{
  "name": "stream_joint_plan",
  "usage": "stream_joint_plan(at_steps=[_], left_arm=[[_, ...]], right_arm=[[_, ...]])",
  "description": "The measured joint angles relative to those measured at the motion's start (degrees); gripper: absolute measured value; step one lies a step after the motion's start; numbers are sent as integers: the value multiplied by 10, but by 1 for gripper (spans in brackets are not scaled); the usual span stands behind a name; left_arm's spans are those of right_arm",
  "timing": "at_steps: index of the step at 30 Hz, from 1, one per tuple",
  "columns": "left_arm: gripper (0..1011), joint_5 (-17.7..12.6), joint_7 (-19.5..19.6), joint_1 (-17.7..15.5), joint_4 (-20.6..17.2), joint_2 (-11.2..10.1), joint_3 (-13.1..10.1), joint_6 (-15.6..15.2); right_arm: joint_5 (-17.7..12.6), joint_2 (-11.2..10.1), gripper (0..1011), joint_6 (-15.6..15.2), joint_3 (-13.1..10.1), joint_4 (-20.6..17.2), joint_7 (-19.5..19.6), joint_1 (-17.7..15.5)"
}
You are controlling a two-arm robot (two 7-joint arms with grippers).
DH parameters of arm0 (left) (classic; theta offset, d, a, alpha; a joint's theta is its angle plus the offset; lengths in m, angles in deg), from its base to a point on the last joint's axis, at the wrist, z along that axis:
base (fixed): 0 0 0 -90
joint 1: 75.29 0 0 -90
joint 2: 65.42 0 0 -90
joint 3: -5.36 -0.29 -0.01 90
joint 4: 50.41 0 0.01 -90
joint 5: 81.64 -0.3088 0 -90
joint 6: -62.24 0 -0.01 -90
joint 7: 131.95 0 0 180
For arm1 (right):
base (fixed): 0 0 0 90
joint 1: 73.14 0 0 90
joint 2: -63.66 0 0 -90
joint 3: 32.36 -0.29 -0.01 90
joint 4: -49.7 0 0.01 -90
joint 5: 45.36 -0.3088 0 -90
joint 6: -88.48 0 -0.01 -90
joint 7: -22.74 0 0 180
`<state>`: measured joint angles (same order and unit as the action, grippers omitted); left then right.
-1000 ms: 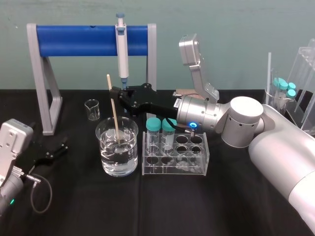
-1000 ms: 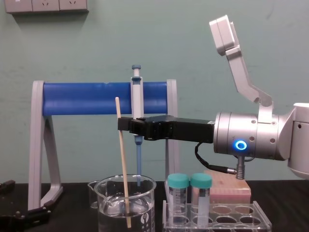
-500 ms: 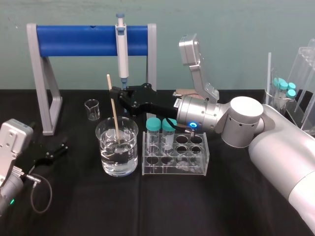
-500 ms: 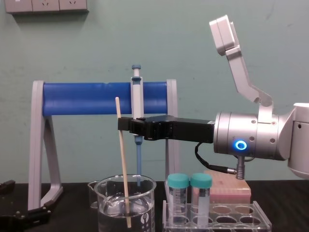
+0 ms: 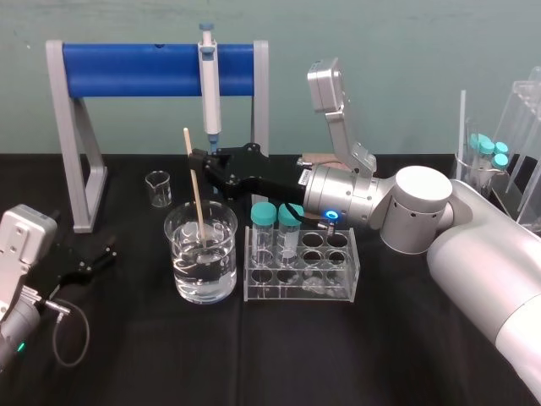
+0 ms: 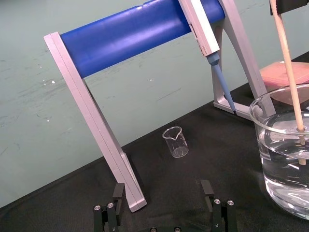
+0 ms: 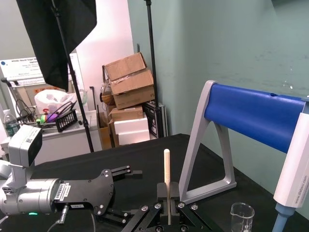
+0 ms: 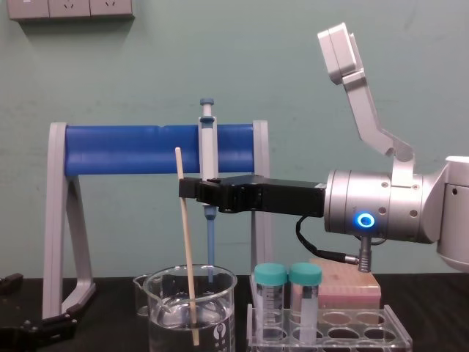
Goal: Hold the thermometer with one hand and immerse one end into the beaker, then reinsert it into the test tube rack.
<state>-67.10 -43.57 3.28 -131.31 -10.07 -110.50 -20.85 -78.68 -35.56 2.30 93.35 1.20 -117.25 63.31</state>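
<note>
Nothing moved: right end effector (image 5: 196, 158) grips thermometer (image 5: 197, 203) in beaker (image 5: 181, 269); left end effector (image 6: 162, 189) open.

Head looks steeply down, chest level and seemingly nearer; both share the beaker (image 5: 215, 271).

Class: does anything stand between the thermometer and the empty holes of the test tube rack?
Yes. The right tool holds the thermometer inside the beaker, so its glass wall intervenes; two teal-capped tubes fill the test tube rack's rear holes nearest it.
</note>
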Motion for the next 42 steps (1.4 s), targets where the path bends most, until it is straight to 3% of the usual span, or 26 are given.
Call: stream_joint_plan(at_steps=[42], left_arm=[[1004, 0, 0, 0, 0, 0, 0, 0]], right_arm=[[0, 0, 33, 1, 0, 0, 0, 0]])
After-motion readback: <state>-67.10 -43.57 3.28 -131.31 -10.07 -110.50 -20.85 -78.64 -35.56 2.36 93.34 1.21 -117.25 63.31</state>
